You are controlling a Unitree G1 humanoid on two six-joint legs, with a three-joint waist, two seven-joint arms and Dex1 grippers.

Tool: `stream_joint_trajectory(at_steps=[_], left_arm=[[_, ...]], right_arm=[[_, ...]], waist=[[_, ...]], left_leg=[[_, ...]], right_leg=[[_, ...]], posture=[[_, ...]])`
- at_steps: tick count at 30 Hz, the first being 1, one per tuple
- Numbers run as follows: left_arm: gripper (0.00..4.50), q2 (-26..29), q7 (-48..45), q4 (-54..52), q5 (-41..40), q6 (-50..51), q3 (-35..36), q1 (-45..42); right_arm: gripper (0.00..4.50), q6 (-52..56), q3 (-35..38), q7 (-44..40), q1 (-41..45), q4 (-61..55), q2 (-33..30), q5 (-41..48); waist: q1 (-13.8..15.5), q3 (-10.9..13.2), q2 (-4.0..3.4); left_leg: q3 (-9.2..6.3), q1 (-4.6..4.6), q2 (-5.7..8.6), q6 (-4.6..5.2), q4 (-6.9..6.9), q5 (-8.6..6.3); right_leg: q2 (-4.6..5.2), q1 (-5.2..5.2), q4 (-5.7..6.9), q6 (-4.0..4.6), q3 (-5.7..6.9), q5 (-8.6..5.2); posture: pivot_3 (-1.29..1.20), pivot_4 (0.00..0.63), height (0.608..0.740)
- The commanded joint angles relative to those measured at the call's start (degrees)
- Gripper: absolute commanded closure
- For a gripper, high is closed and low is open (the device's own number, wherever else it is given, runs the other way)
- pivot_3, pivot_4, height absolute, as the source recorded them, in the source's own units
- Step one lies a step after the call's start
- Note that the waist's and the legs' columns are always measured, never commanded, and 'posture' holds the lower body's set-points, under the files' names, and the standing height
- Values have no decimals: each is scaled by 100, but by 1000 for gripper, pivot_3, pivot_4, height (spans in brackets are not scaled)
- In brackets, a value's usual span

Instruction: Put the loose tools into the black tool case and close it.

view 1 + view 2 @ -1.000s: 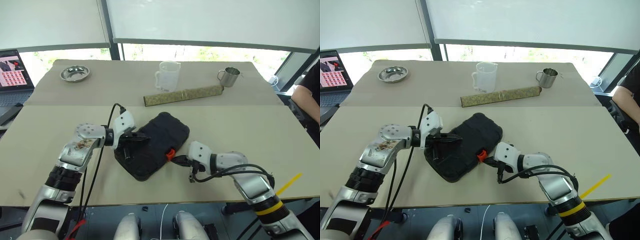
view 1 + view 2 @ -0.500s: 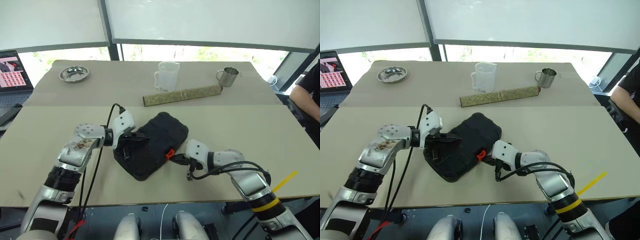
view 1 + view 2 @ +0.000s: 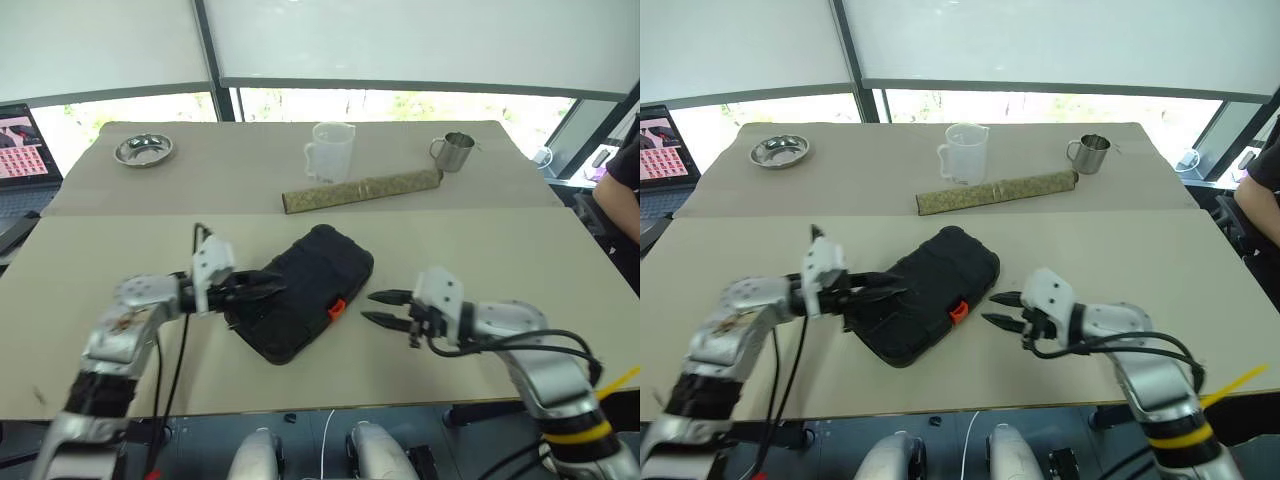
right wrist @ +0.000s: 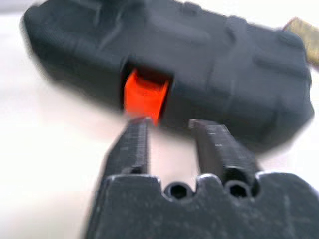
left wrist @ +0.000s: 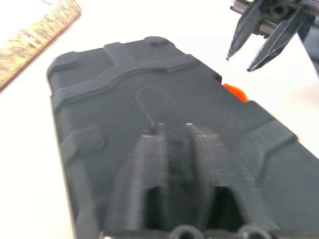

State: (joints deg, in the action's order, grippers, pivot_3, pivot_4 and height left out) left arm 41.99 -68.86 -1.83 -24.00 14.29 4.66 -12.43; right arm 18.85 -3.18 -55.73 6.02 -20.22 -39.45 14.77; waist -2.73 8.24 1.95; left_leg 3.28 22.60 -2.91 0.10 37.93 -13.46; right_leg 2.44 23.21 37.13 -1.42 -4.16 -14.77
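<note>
I am holding my left gripper [image 3: 262, 288] over the near left end of the black tool case [image 3: 305, 290], fingers slightly apart and gripping nothing. The case is lying shut, slantwise, near the middle of the table [image 3: 480, 250], its orange latch [image 3: 337, 309] facing my right gripper [image 3: 385, 308], which is hovering just beside it, fingers parted and empty.

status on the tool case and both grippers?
Tool case shut on the table, orange latch facing right gripper. Right gripper open, clear of it. Left gripper open over the lid. Nothing blocking.
</note>
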Motion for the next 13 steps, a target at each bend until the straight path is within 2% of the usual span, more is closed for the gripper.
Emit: stream_joint_trajectory(at_steps=[1, 4, 6, 9, 13], left_arm=[[1618, 331, -44, -20, -52, -352, 726, 704], [485, 446, 157, 110, 125, -805, 1336, 1498], [57, 397, 331, 179, 277, -1181, 1640, 2003], [57, 250, 551, 165, 391, -1546, 1855, 2528], [57, -42, 1055, 116, 619, -1973, 1824, 2606]], right_arm=[[1258, -1014, 508, -330, -186, 157, -274, 69], [187, -1902, 828, -813, -408, 610, -367, 292], [0, -2087, 979, -1020, -475, 873, -377, 469], [0, -2208, 1102, -968, -419, 1219, -230, 609], [0, -2821, 915, -987, -392, 1623, -152, 285]], waist=[[20, 4, -4], [35, 9, -1], [49, 20, 18], [66, 33, 40], [171, 34, 41]], left_leg=[[2, 0, 1, 0, 0, 0], [6, 1, 4, 0, 0, 0], [8, 8, 5, -1, -1, 0], [7, 14, -2, -1, -1, 0], [10, 13, 1, -3, -1, 1]], right_leg=[[1, 2, -2, 1, 2, -1], [9, 0, -8, -8, 1, -6], [14, 1, -13, -10, 3, -8], [21, 6, -16, -5, 5, -4], [36, 5, -16, -5, 11, -4]], posture=[[0, 150, 740], [0, 150, 740], [0, 150, 740], [0, 150, 740], [0, 150, 740]])
